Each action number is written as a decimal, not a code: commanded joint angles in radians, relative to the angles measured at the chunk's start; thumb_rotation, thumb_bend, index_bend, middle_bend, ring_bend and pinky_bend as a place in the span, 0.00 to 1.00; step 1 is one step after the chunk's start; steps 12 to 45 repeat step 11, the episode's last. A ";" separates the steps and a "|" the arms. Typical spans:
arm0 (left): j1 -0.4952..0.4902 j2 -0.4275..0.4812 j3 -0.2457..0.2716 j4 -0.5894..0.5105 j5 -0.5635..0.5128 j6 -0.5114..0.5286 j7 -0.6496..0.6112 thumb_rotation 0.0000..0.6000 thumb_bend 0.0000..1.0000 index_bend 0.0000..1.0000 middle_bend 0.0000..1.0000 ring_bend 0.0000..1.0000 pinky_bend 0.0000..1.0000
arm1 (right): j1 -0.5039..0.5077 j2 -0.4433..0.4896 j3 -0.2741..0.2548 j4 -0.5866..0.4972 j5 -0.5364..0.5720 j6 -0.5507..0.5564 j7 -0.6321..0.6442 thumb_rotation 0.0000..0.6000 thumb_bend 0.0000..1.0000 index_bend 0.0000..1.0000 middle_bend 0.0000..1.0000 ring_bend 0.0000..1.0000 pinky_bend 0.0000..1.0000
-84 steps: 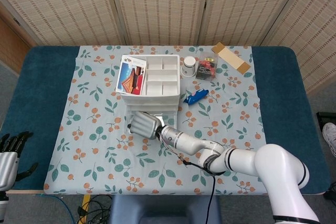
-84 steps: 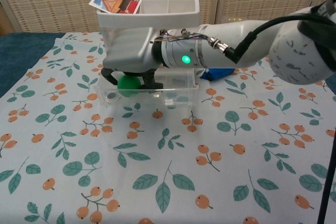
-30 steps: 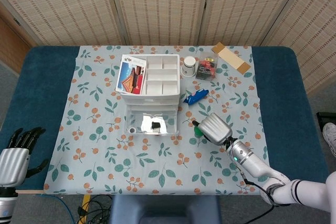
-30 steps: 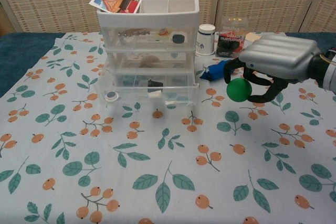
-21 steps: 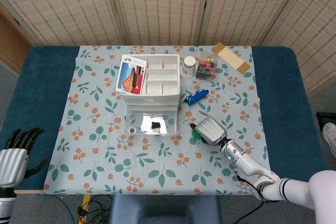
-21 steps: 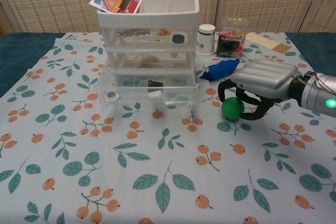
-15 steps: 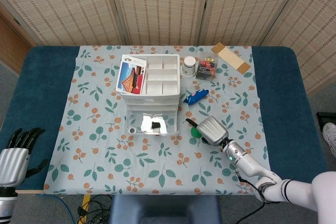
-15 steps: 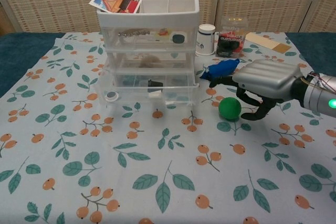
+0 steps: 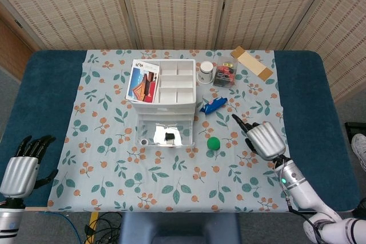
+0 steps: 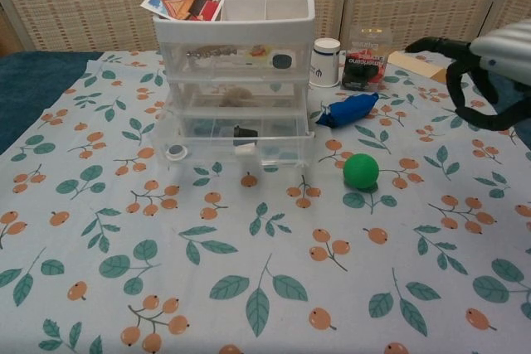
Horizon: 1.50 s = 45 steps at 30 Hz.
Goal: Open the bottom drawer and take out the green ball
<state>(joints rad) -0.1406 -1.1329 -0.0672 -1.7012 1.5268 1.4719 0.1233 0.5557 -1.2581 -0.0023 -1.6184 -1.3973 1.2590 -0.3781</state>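
The green ball (image 9: 213,143) (image 10: 361,170) lies on the patterned cloth to the right of the white drawer unit (image 9: 166,92) (image 10: 235,64). Its bottom drawer (image 9: 166,135) (image 10: 236,146) stands pulled out, with small items inside. My right hand (image 9: 262,139) (image 10: 489,70) hovers to the right of the ball, fingers spread and holding nothing. My left hand (image 9: 24,166) is at the table's near left corner, open and empty, seen only in the head view.
A blue object (image 9: 213,105) (image 10: 348,110) lies behind the ball. A white cup (image 9: 205,72) (image 10: 325,62), a dark box (image 9: 225,75) (image 10: 366,60) and a cardboard strip (image 9: 251,63) stand at the back right. A picture card (image 9: 142,81) rests on the unit's top.
My right hand carried the ball out of the drawer, set it on the cloth, let go and drew back to the right and up. The left hand barely shifted.
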 commanded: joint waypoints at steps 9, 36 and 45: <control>-0.017 -0.019 -0.009 -0.008 0.001 -0.004 0.041 1.00 0.20 0.16 0.18 0.18 0.09 | -0.308 0.186 -0.064 -0.159 -0.023 0.326 0.042 1.00 0.50 0.00 0.15 0.08 0.20; -0.018 -0.017 -0.006 -0.017 0.005 -0.004 0.046 1.00 0.20 0.16 0.18 0.18 0.09 | -0.347 0.190 -0.074 -0.155 -0.027 0.355 0.065 1.00 0.50 0.00 0.15 0.08 0.19; -0.018 -0.017 -0.006 -0.017 0.005 -0.004 0.046 1.00 0.20 0.16 0.18 0.18 0.09 | -0.347 0.190 -0.074 -0.155 -0.027 0.355 0.065 1.00 0.50 0.00 0.15 0.08 0.19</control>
